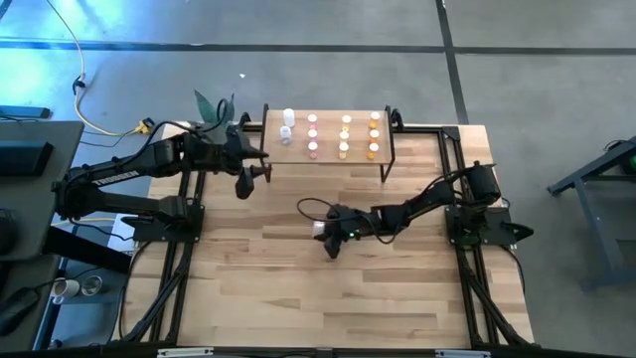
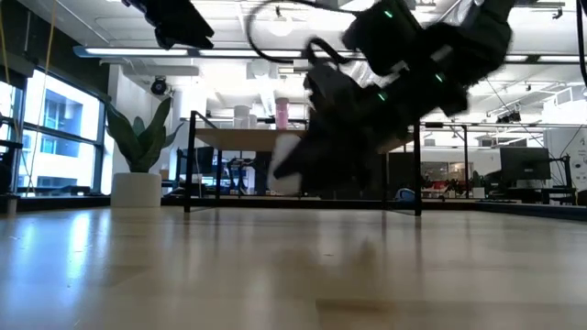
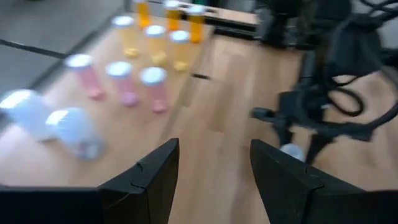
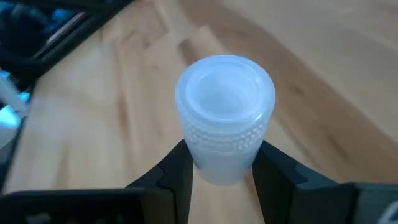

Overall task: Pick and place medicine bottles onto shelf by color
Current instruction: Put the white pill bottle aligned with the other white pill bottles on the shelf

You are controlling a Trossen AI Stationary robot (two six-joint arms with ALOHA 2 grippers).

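Bottles stand in columns on the shelf [image 1: 328, 154] at the bench's far edge — two white ones [image 1: 287, 125] at its left end, then pink [image 1: 312, 134], pale yellow [image 1: 345, 135] and orange [image 1: 375, 135] columns toward its right end. We see our right gripper [image 1: 325, 235] low over the middle of the bench, its fingers [image 4: 177, 171] pressed against both sides of a white bottle [image 4: 224, 116] with a ribbed white cap — the bottle sits upright between them. Whether its base touches the wood we cannot tell. Our left gripper [image 1: 245, 184] hangs just off the shelf's left front corner, its fingers [image 3: 152, 177] spread apart with nothing between them.
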